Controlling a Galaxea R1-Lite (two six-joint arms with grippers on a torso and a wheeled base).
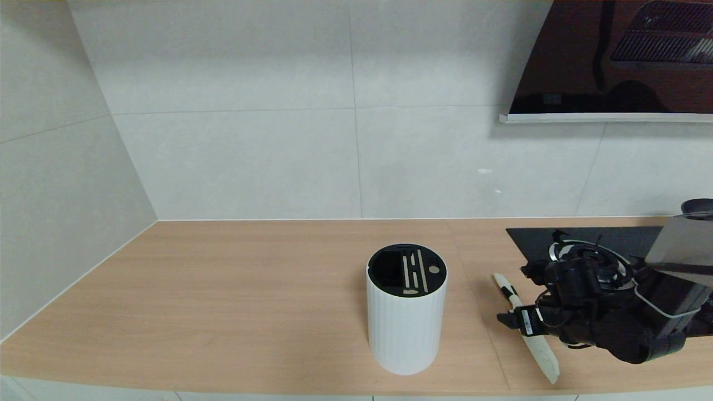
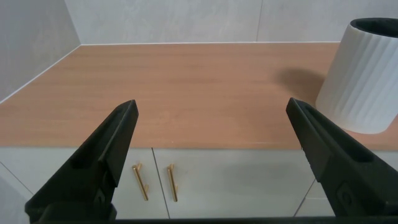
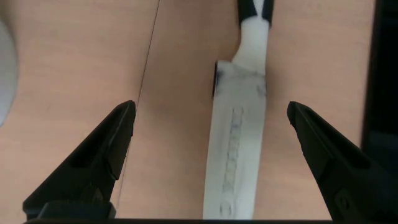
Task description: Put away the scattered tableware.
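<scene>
A white knife [image 1: 543, 353] with a black-banded handle lies flat on the wooden counter [image 1: 250, 289], right of a white ribbed utensil holder [image 1: 406, 328] with a black slotted top. My right gripper [image 1: 519, 296] hovers open just above the knife, one finger on each side. In the right wrist view the knife's blade [image 3: 239, 155] runs between the spread fingers of the right gripper [image 3: 209, 112]. My left gripper [image 2: 211, 118] is open and holds nothing, off the counter's front edge. The holder [image 2: 364, 81] stands beyond it to one side.
A black cooktop [image 1: 590, 239] lies at the back right under a dark range hood [image 1: 613, 61]. Tiled walls close the back and left. White cabinet doors with gold handles [image 2: 155, 182] sit below the counter edge. Bare wood stretches left of the holder.
</scene>
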